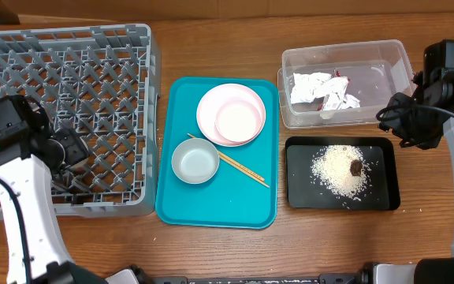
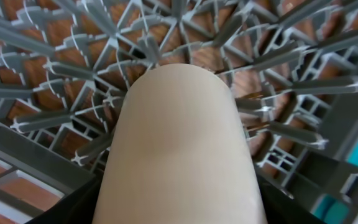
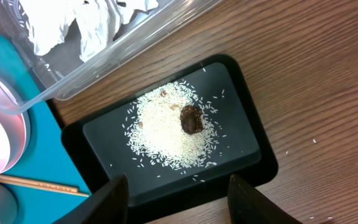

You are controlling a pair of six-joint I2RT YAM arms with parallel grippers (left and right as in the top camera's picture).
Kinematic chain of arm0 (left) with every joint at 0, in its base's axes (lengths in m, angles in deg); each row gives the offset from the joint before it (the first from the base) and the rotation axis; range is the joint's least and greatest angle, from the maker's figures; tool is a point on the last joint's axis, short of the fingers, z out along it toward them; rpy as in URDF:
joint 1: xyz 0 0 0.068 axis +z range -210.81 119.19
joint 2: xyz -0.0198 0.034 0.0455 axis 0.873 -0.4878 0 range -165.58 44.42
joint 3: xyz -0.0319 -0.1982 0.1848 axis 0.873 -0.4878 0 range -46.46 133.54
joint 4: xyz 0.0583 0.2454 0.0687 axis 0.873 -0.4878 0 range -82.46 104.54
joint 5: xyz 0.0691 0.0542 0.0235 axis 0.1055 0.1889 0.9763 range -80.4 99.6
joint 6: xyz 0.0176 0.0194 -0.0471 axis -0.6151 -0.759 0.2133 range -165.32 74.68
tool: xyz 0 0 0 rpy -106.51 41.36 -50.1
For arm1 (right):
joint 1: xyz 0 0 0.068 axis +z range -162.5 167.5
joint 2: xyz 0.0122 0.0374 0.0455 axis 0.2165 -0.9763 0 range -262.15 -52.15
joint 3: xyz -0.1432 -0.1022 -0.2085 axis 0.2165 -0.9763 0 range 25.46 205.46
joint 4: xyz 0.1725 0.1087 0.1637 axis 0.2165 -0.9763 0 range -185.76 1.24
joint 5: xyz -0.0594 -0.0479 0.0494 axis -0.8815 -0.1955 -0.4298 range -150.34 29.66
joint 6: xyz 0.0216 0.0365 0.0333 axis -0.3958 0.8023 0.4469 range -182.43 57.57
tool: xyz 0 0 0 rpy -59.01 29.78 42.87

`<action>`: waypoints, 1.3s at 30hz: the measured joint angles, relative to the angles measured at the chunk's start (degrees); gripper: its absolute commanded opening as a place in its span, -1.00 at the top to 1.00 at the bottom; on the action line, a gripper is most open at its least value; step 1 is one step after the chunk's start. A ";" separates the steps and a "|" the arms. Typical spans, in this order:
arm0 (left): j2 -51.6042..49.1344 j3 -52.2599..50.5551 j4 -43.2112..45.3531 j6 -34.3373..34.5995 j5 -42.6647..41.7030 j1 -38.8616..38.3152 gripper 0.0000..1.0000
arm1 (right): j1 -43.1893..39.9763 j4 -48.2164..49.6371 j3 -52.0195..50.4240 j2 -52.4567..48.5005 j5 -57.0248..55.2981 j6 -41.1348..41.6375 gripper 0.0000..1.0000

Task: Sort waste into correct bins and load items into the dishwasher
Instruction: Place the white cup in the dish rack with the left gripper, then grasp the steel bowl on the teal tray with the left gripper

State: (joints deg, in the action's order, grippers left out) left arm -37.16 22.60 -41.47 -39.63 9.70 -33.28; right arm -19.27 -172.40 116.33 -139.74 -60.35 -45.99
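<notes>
**Fig. — Cup poised over the rack; right arm idle beside the bins**

Overhead: the left gripper (image 1: 65,150) sits over the lower-left part of the dish rack (image 1: 61,47), at the left of the frame. Its finger state cannot be read here. The right gripper (image 1: 404,122) hangs at the right edge, beside the clear tub (image 1: 345,55) holding paper scraps (image 1: 321,88). The plate (image 1: 210,106), pink bowl (image 1: 239,120), grey bowl (image 1: 195,160) and chopsticks (image 1: 239,166) lie on the teal tray (image 1: 211,205) at centre.

Left wrist: the small white cup (image 2: 179,143) fills mid-frame. Its long axis runs up the picture, with the rounded end toward the rack lattice directly beyond. The fingers are hidden — a grip seems likely, but it cannot be told.

Right wrist: the fingers are spread and empty. Rice (image 3: 166,130) and the brown lump (image 3: 191,118) lie on the black tray (image 3: 104,134) above them in frame
</notes>
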 measured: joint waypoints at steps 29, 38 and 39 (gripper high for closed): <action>-5.31 10.60 -3.58 -5.64 -14.75 -10.03 -1.00 | 0.00 -1.62 0.00 0.00 -0.02 -0.17 -0.19; -4.94 10.62 -5.62 -8.83 -16.68 -32.09 -0.99 | 0.00 -1.92 0.00 0.00 0.00 -0.17 -0.21; -5.25 10.62 -5.92 -8.94 -16.72 -34.34 -1.00 | 0.00 -1.95 0.00 0.00 0.00 -0.22 -0.21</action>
State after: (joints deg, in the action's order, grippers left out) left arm -42.41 33.22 -47.40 -48.57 -7.02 -67.61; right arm -19.27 -174.34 116.33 -139.74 -60.35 -46.20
